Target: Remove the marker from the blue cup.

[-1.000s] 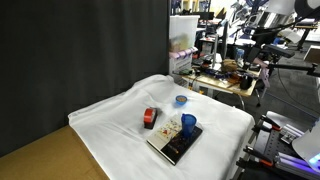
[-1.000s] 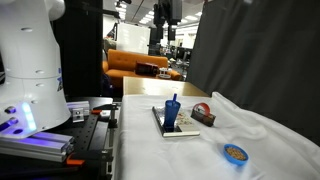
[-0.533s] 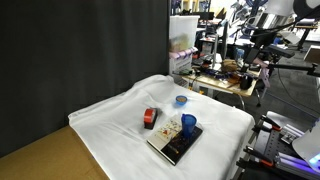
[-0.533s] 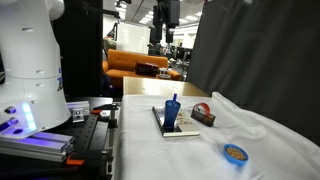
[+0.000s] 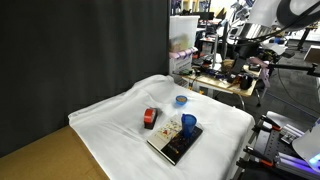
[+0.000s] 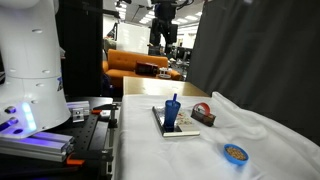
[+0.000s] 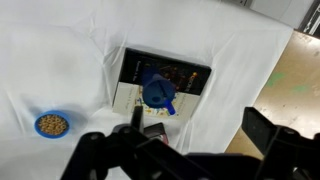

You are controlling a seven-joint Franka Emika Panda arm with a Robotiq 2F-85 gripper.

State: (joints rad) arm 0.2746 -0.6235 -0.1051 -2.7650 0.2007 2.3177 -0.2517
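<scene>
Tool shifted slightly; spread wide, well above blue cup w/ marker.

White cloth drapes the bench, creased and rumpled. Tape dispenser with a red roll lies on the cloth near a dark flat book. Small light-blue bowl sits apart from both, brownish inside. Black curtain behind. Orange sofa in the background.
</scene>
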